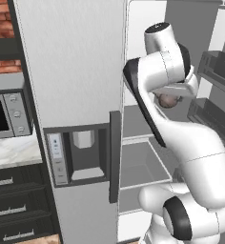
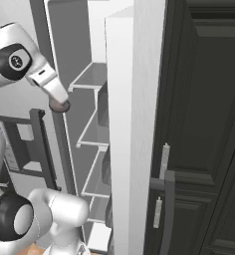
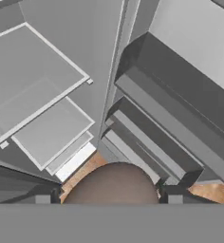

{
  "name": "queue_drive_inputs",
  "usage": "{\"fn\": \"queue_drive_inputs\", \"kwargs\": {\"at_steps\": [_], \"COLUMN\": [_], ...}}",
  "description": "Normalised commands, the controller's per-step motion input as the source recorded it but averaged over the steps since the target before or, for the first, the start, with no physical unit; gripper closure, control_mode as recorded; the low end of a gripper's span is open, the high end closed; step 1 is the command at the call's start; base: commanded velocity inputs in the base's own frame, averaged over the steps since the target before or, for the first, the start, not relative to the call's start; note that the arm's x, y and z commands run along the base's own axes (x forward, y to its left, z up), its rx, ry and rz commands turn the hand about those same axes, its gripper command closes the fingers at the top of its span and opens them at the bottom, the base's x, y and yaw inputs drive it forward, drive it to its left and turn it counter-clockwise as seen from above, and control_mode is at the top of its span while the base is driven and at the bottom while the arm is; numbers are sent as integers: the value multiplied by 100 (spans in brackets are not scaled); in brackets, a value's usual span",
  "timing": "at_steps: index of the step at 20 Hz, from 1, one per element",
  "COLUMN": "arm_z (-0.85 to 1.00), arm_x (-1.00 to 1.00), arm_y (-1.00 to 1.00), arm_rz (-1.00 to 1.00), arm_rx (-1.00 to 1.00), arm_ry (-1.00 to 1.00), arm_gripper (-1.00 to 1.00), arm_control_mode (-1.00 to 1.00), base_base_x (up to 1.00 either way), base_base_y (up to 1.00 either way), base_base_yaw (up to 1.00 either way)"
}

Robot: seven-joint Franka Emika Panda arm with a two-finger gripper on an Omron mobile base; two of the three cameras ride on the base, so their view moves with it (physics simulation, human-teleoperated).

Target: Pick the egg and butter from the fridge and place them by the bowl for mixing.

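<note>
- Brown and rounded, the egg (image 3: 111,182) is sitting between my fingertips (image 3: 50,195); my gripper (image 3: 109,198) is closing on it with the jaws standing wide, pinching only its two sides.
- I am holding it in front of the fridge (image 1: 71,71), whose right side is standing open with its white shelves (image 2: 92,77) to my far side, and with nothing directly beneath the egg.
- I am judging the shell smooth and curved, so any jolt is risking a slip and a drop to the floor.
- I am hanging close to the door bins (image 3: 152,142) on the right and the fridge's dark handle (image 1: 115,155) on the left; a wide swing is risking a knock.
- Squeezing harder is risking a cracked shell.
</note>
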Motion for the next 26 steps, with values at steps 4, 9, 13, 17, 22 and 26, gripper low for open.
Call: {"fn": "queue_drive_inputs", "kwargs": {"at_steps": [4,9,13,17,22,26], "arm_z": [-38,-33,-23,-25,-28,-7], "arm_x": [-57,-64,-54,-47,-23,-3], "arm_y": [2,4,12,4,0,0], "arm_rz": [-4,0,0,2,0,0], "arm_rx": [22,17,6,0,1,0], "arm_ry": [0,9,8,0,2,1], "arm_gripper": [100,100,100,100,100,100], "arm_control_mode": [-100,-100,-100,-100,-100,-100], "base_base_x": [0,0,0,0,0,0], "base_base_y": [0,0,0,0,0,0], "base_base_yaw": [0,0,0,0,0,0]}}
